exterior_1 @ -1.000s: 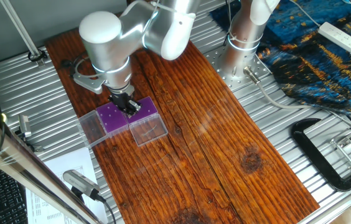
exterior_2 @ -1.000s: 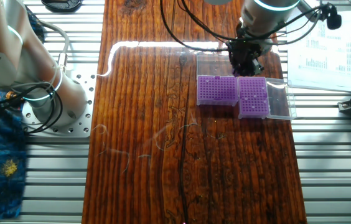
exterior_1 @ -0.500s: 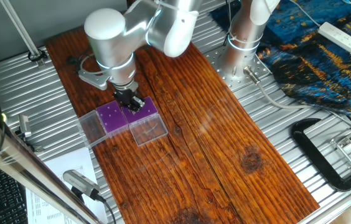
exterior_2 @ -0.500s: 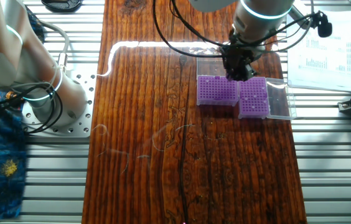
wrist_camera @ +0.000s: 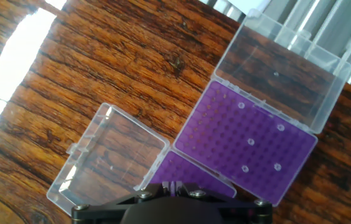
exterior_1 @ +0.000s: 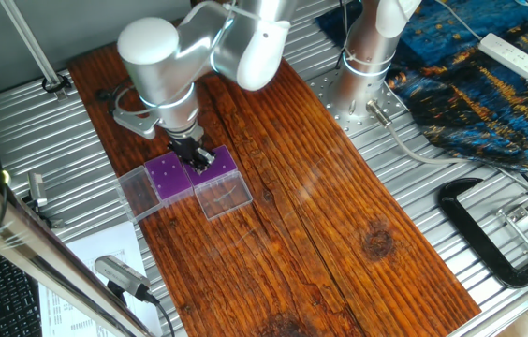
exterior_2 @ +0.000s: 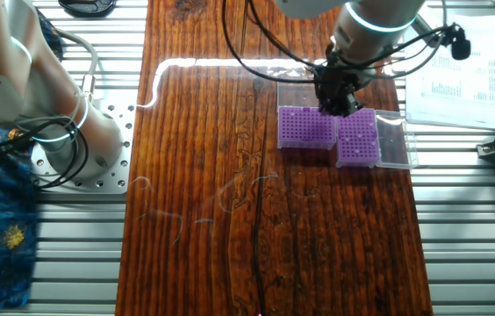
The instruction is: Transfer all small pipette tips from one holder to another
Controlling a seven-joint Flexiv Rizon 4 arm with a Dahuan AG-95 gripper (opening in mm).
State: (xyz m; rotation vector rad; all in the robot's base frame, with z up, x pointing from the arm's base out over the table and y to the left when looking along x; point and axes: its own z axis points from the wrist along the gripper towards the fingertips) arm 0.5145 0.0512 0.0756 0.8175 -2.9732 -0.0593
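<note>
hand (exterior_2: 334, 98) sits low over the seam between the two holders, on the worktop (exterior_2: 204, 175); fingers closed, but can't tell if it's carrying a tip

two holders side by side, touching, both clear lids flipped open flat: holder A (wrist_camera: 257, 142) is the one with most of the tips, holder B (wrist_camera: 188, 176) is right under the hand, mostly cut off in hand view

count on holder A: five small pipette tips (wrist_camera: 251, 142) as pale dots, scattered, standing vertical in their holes; one visible on the showing part of holder B, rest is hidden

key relation: most tips lie off to holder A's side of the hand, just across the seam, so my guess is the next pick needs a short sideways shift onto A, then straight down along the tip axis
</note>
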